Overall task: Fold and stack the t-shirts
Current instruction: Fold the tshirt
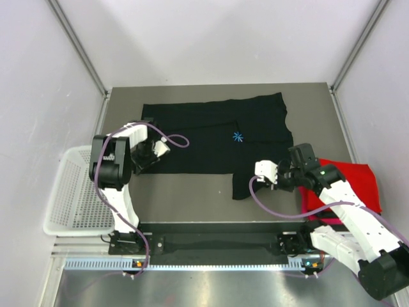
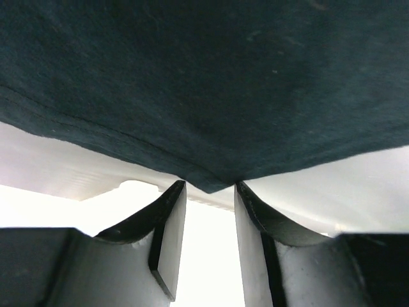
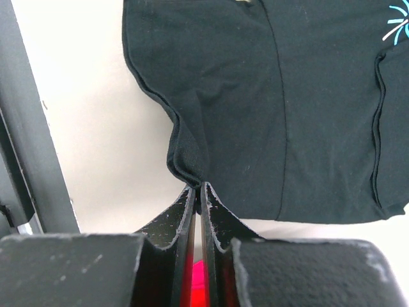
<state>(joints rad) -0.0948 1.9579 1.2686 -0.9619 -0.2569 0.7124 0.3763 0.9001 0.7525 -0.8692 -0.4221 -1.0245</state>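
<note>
Both arms reach over the table (image 1: 185, 198) to the spread black t-shirt (image 1: 211, 137).
The left arm folds in at the shirt's left edge, the left tool (image 2: 209, 185) parted with a cloth corner at its tips. The right arm lies low, the right tool (image 3: 198, 187) pinched shut on the near hem. The red t-shirt (image 1: 358, 182) lies beneath that arm.

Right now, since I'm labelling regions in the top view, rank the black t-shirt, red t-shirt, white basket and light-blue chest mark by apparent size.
1. black t-shirt
2. white basket
3. red t-shirt: the right arm hides part of the shirt
4. light-blue mark
</note>
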